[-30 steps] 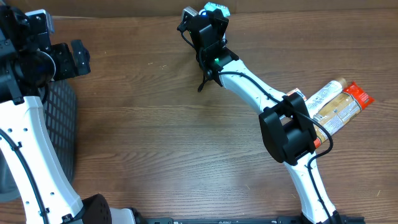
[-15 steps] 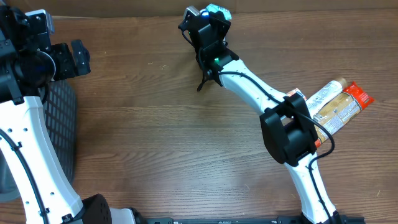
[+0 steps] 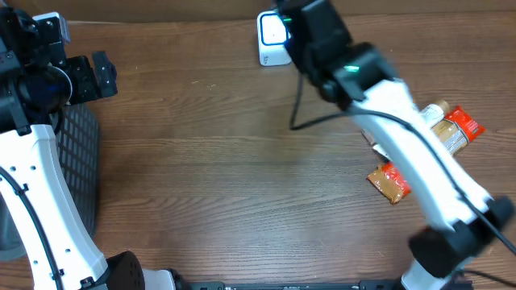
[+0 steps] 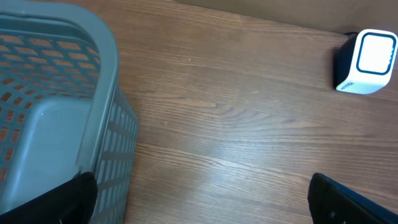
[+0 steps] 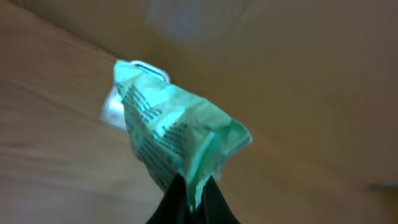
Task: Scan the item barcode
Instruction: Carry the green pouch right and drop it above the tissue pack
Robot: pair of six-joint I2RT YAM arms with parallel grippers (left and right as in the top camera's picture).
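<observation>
Right jaws tight on green packet (image 5: 171, 134) near scanner (image 3: 272, 38) at far table edge; left jaws wide apart beside basket (image 4: 107, 74).

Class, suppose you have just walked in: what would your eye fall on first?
The green packet pinched in the right pincer sits in the middle of the right wrist view. A white scanner with a glowing face stands at the far edge of the table. A grey basket sits at the left, and red and orange snack packs lie at the right.
</observation>
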